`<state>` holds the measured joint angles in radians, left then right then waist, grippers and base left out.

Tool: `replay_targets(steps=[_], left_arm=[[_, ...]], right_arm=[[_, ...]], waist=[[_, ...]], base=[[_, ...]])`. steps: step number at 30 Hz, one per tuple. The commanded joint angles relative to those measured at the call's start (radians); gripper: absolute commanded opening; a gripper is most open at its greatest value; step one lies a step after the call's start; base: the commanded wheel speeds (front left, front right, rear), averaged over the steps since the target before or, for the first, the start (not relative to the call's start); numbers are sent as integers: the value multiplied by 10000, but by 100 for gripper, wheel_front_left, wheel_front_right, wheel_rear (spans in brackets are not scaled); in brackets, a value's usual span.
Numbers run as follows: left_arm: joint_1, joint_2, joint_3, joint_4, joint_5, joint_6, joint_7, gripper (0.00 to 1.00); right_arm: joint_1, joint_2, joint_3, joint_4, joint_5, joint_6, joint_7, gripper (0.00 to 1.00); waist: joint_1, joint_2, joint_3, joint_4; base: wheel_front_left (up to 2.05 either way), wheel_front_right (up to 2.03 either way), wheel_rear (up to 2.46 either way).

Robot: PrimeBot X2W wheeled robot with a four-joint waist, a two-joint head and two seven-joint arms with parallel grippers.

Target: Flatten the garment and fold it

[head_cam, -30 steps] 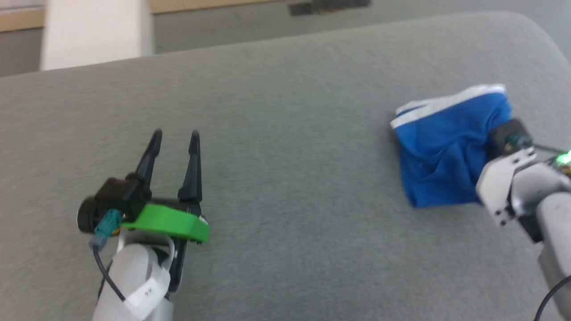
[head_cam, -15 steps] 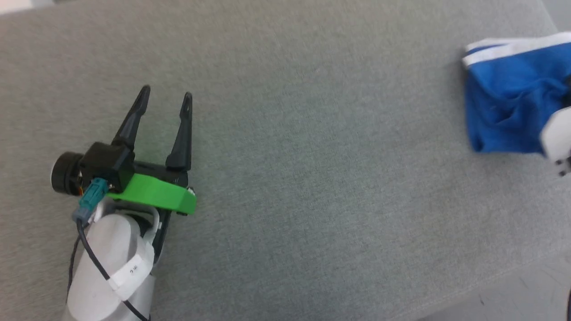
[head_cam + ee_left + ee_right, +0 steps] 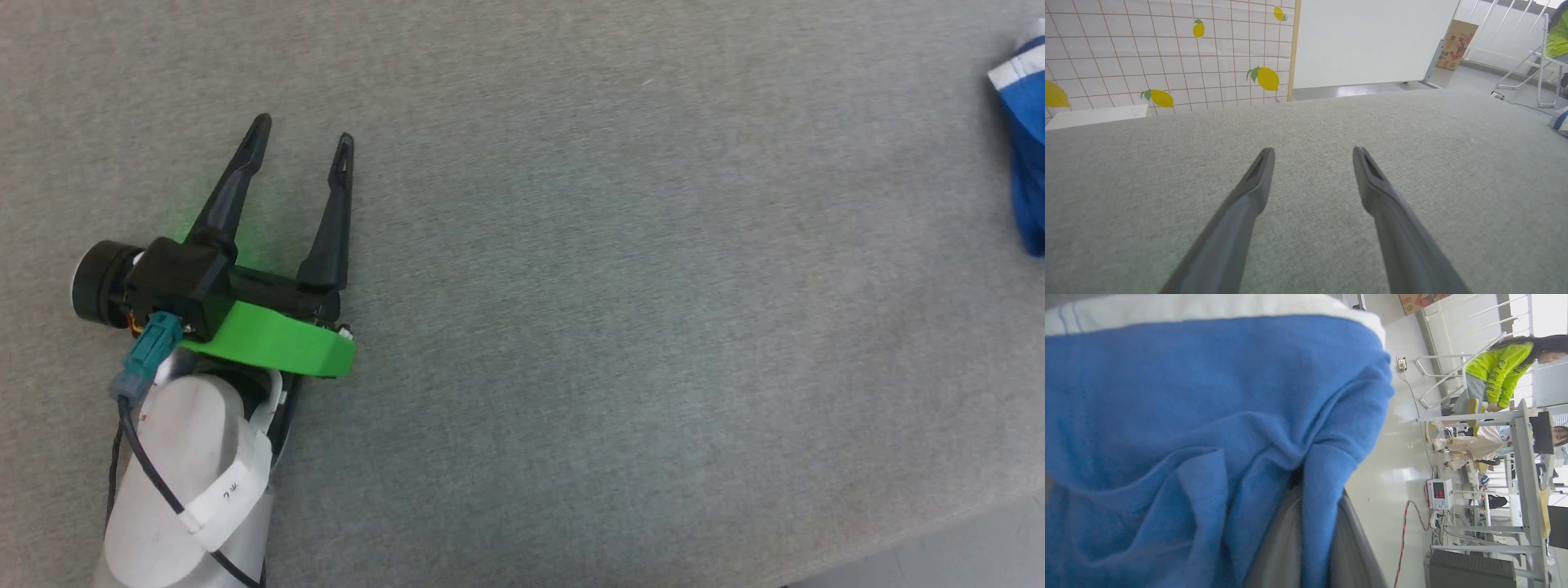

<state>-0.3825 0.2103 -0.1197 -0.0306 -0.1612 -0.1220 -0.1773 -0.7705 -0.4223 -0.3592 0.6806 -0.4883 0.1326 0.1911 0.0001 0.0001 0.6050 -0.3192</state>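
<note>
The royal-blue garment shows as a sliver at the far right edge of the head view, with its white edge band at the top. In the right wrist view the garment hangs bunched and creased, its white band across the top. My right gripper is shut on the garment, a blue fold pinched between its grey fingers. My left gripper is open over the grey surface at the left, far from the garment. Nothing lies between the fingers of my left gripper.
The grey fabric-covered table spans the head view, and its front edge cuts across the lower right, with floor beyond. A lemon-patterned wall stands behind the table. A person in a yellow-green top sits among desks and equipment.
The head camera has swung, so the table's far edge is gone from its view. The garment slid to that view's right edge and the right gripper left it. The left gripper stays open.
</note>
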Motion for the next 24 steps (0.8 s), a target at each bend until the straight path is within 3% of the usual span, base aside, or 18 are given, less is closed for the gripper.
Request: replay_targets(steps=[1, 2, 3, 4, 15, 20, 24], left_arm=[[-53, 116, 24, 126, -69, 53, 14, 100], [-44, 119, 19, 158, -79, 61, -7, 100], [-31, 116, 21, 190, -90, 75, -29, 100], [-10, 103, 13, 242, -108, 84, -61, 100], [416, -461, -64, 1248, -560, 153, -653, 100], [776, -809, -29, 1880, -788, 182, -799, 100], [1069, -1021, 133, 2189, -927, 240, -836, 100]], right_arm=[[-190, 83, -175, -66, -166, -19, -131, 30], [-194, 124, -315, -70, -275, -19, -166, 58], [-195, 162, -438, -80, -342, -19, -197, 95], [-181, 198, -588, -105, -435, -19, -242, 100], [362, 435, -1098, -806, -396, -19, -1449, 100], [994, 884, -663, -1385, 829, -19, -2327, 100], [1942, 1424, 330, -2317, 2272, -19, -2942, 100]], waist=[[-1, -1, 50, 152], [-1, -1, 18, 179], [-1, -1, -23, 195], [-1, -1, -101, 220], [-1, -1, -1815, 569], [-1, -1, -2912, 998], [-1, -1, -3631, 1423]], base=[[0, 0, 0], [0, 0, 0], [0, 0, 0], [0, 0, 0], [0, 0, 0], [0, 0, 0], [0, 0, 0]])
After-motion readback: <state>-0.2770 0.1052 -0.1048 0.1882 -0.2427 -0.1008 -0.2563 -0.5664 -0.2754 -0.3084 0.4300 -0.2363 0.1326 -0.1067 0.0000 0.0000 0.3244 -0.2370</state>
